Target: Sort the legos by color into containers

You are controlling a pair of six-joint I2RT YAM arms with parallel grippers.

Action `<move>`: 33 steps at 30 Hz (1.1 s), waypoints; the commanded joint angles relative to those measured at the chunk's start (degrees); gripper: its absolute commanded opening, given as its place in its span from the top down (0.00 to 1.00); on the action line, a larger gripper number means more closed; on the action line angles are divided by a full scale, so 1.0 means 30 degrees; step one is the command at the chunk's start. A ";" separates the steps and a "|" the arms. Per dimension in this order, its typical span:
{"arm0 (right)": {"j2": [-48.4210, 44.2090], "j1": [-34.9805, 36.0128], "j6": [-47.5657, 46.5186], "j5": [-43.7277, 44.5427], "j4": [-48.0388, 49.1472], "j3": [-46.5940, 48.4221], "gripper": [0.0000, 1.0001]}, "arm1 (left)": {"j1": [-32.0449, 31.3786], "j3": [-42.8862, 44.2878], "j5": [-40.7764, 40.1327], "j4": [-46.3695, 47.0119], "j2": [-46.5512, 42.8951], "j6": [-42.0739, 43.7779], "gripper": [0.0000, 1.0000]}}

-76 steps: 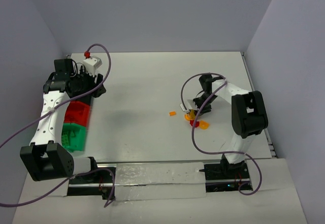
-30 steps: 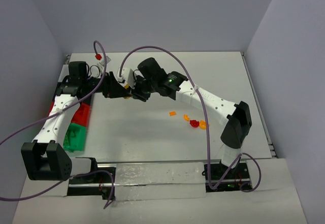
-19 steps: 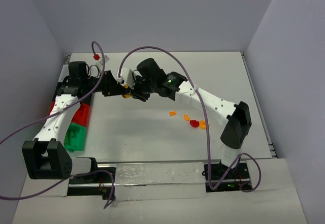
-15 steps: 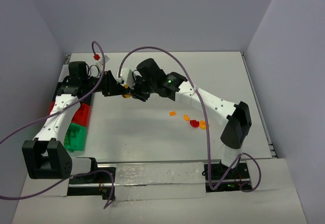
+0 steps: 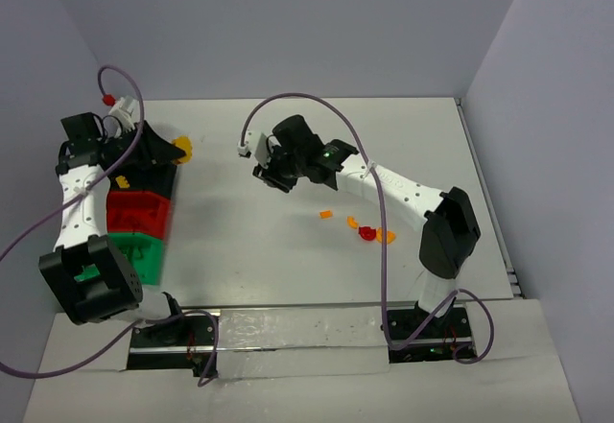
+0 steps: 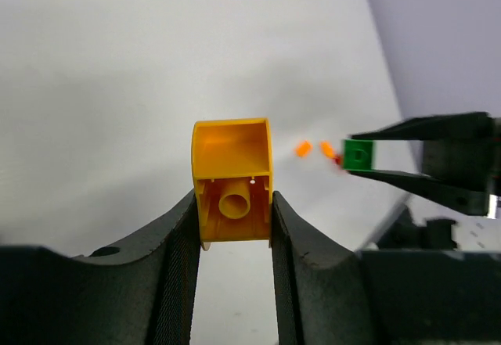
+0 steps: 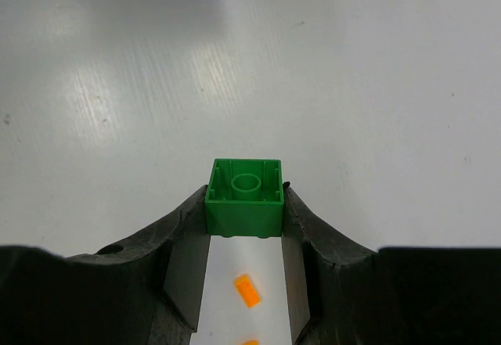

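Left jaws grip yellow lego [image 6: 232,191], right jaws green lego [image 7: 244,196], red bin [image 5: 144,214] beside green bin [image 5: 144,255], contents unclear

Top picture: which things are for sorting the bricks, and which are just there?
For the job: yellow brick in the left tool, green brick in the right tool, loose orange and red bricks, green bin, red bin.
Just there: purple cables, walls.

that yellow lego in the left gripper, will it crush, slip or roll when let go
Probably stiff: the yellow lego shows no bending where the left gripper pinches it. Likely light, since its open underside looks hollow around one tube. Its smooth sides might slip in a loose grip, and its mostly flat faces suggest it would land without rolling far.
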 commanded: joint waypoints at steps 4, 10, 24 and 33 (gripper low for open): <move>-0.0088 -0.1778 0.0429 -0.0893 0.1003 0.0130 1.00 | 0.1024 0.1408 -1.0037 0.0959 0.0524 0.4208 1.00; 0.0817 -0.2631 0.1174 -0.1744 0.1043 0.1034 1.00 | 0.1035 0.1977 -1.3764 0.1543 0.2129 0.4403 1.00; 0.1641 -0.3385 0.1128 -0.2696 0.0897 0.1781 1.00 | 0.1006 0.3228 -1.6615 0.2156 0.5913 0.4316 0.79; 0.1539 -0.3401 0.1601 -0.2870 0.0866 0.2259 1.00 | 0.1035 0.3809 -1.5854 0.1284 0.6115 0.4576 0.44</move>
